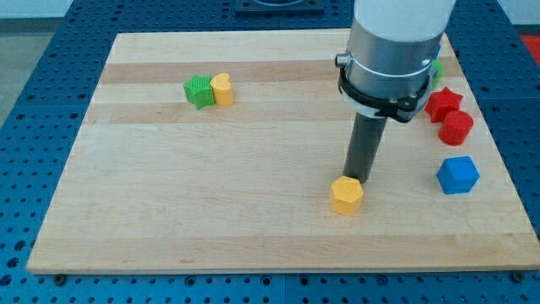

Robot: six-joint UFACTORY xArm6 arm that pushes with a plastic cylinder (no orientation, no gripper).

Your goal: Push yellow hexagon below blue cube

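While my tip (355, 179) is touching the yellow hexagon (347, 196), a push rightward under the blue cube (457, 176) is needed; the end effector is seen.

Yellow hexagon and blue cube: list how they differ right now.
The yellow hexagon is yellow and six-sided; the blue cube is blue and square-faced. The hexagon sits left of the cube and slightly nearer the view's bottom. My tip is right at the hexagon's upper edge, while the cube stands apart from my tip. Both rest on the wooden board.
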